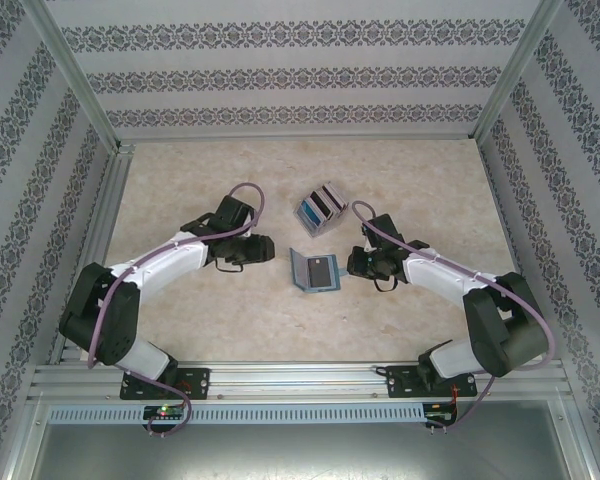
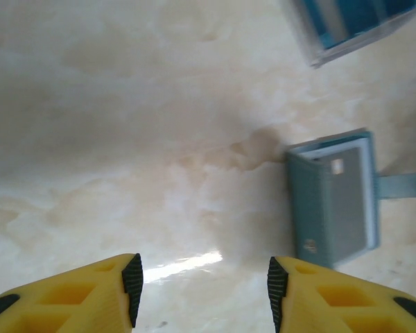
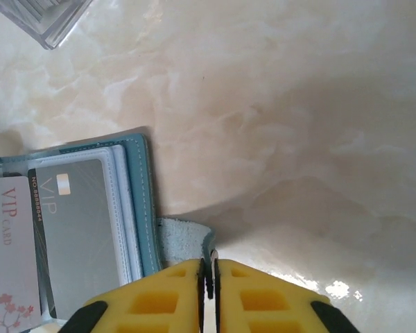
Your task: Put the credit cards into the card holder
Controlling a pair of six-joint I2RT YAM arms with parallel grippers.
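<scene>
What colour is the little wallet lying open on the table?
Teal-blue, that soft fold-open card holder; right wrist view shows it best.

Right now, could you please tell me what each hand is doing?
Left hand: open, empty.
Right hand: closed on the card holder's tab.

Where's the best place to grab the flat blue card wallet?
Probably the small pale-blue strap tab, where the right gripper is pinched shut. The open blue card holder lies on the table, and that sticking-out tab gives something to pinch; come low from the right arm's side.
</scene>
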